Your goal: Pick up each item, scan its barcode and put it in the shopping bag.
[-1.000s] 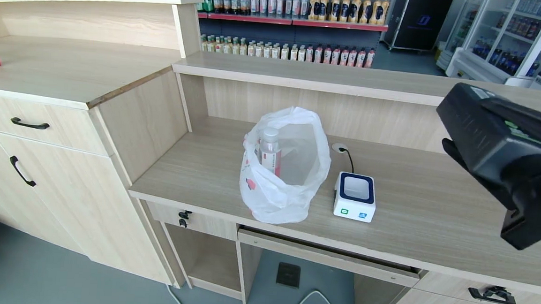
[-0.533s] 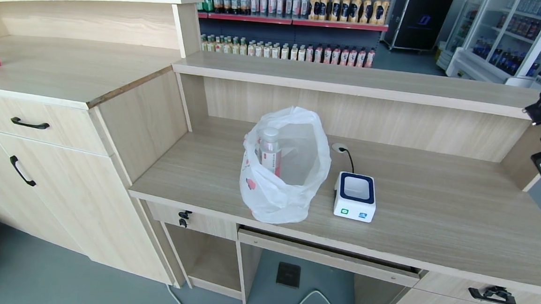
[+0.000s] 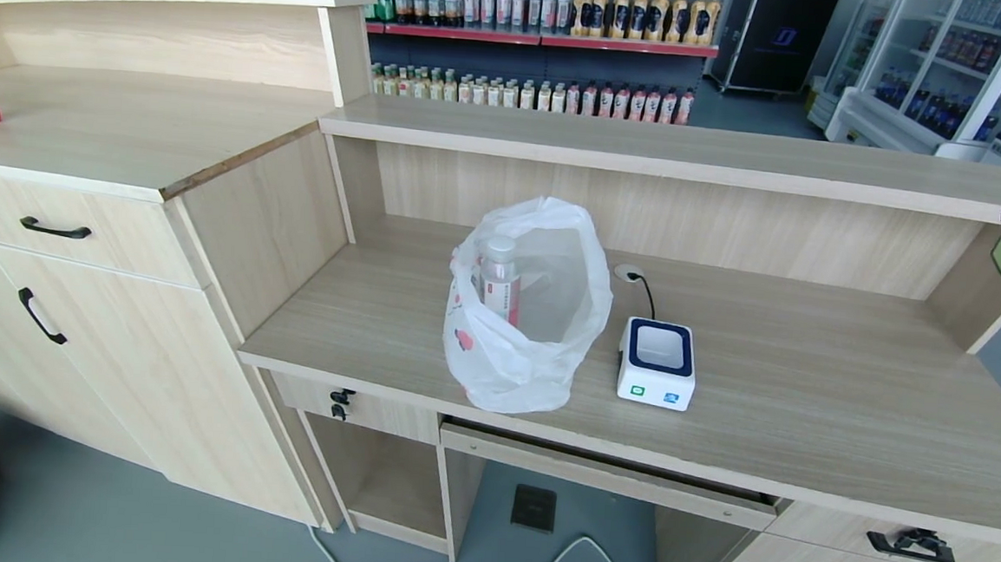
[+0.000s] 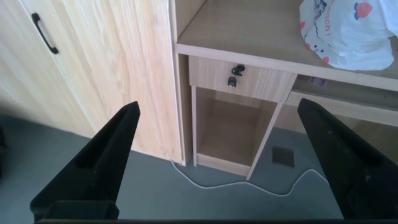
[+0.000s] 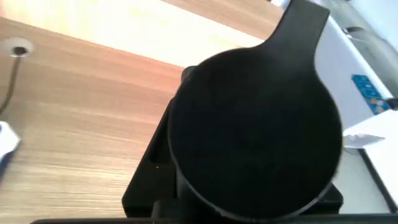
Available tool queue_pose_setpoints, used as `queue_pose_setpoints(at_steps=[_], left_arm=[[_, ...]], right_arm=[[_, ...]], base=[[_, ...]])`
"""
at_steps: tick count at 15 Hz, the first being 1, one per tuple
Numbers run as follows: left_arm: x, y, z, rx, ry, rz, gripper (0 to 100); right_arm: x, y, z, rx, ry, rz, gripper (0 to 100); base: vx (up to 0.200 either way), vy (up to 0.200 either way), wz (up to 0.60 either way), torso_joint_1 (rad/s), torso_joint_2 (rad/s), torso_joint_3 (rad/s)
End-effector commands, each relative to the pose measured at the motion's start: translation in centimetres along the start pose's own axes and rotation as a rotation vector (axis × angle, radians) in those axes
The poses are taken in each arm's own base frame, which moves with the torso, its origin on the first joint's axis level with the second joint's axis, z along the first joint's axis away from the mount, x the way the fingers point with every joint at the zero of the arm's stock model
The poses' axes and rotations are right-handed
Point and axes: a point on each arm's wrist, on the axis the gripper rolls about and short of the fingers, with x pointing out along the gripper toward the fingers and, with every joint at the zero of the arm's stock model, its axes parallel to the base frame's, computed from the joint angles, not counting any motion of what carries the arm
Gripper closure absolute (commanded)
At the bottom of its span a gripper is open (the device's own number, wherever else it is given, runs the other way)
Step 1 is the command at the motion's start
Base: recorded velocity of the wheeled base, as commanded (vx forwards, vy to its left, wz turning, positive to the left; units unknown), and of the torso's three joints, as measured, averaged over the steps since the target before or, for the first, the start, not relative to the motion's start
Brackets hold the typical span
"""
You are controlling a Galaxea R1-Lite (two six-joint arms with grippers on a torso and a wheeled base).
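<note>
One bottle [image 3: 499,283] upright, cap up, in bag [image 3: 539,366]; left tool [image 4: 217,106] spread wide, empty; right tool [image 5: 236,208] unclear.

— What is the left pincer [image 4: 217,106] doing?
— It is hovering with its two dark fingers [image 4: 99,162] spread wide, gripping nothing.
— What is lying ahead of it?
— A white cable [image 4: 236,182] is trailing over the floor [image 4: 155,193] between the fingers. Beyond them, a drawer [image 4: 249,78] is showing its key [image 4: 234,73]. Past one fingertip a shopping bag [image 4: 351,31] is sitting on the counter [image 4: 249,37], and past the other a cupboard door [image 4: 81,68] is showing a black handle [image 4: 45,32].
</note>
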Motion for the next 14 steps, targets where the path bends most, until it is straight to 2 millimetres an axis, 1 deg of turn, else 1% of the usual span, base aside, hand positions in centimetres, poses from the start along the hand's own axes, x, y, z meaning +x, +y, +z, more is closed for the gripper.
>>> queue_pose_setpoints(at_steps=[1,2,3,4,5,6,7,9,11,12,14], left_arm=[[0.0,0.0,0.0,0.000,0.000,0.001,0],[0.0,0.0,0.0,0.000,0.000,0.001,0],[0.0,0.0,0.0,0.000,0.000,0.000,0],[0.0,0.0,0.0,0.000,0.000,0.001,0],[0.0,0.0,0.0,0.000,0.000,0.001,0],[0.0,0.0,0.0,0.000,0.000,0.001,0],[0.0,0.0,0.0,0.000,0.000,0.001,0],[0.0,0.0,0.0,0.000,0.000,0.001,0],[0.0,0.0,0.0,0.000,0.000,0.001,0],[0.0,0.0,0.0,0.000,0.000,0.001,0],[0.0,0.0,0.0,0.000,0.000,0.001,0]], right_arm=[[-0.1,1.0,-1.3,0.055,0.006,0.177,100],[-0.8,1.0,-1.2,0.121,0.006,0.278,100],[-1.4,0.5,-0.9,0.165,0.026,0.349,100],[-1.8,-0.4,-1.0,0.163,0.086,0.343,100],[-2.3,-1.3,-1.2,0.122,0.126,0.318,100],[-2.7,-2.8,-1.6,0.018,0.154,0.269,100],[-2.9,-4.1,-1.4,-0.079,0.133,0.214,100],[-2.8,-4.6,-0.6,-0.093,0.051,0.175,100],[-2.9,-3.9,-1.3,-0.052,0.045,0.219,100],[-3.2,-3.3,-1.7,-0.039,0.033,0.288,100],[-3.3,-3.1,-2.2,-0.028,0.039,0.321,100]], base=[[0.000,0.000,0.00,0.000,0.00,0.000],[0.000,0.000,0.00,0.000,0.00,0.000],[0.000,0.000,0.00,0.000,0.00,0.000],[0.000,0.000,0.00,0.000,0.00,0.000],[0.000,0.000,0.00,0.000,0.00,0.000],[0.000,0.000,0.00,0.000,0.00,0.000],[0.000,0.000,0.00,0.000,0.00,0.000],[0.000,0.000,0.00,0.000,0.00,0.000],[0.000,0.000,0.00,0.000,0.00,0.000],[0.000,0.000,0.00,0.000,0.00,0.000],[0.000,0.000,0.00,0.000,0.00,0.000]])
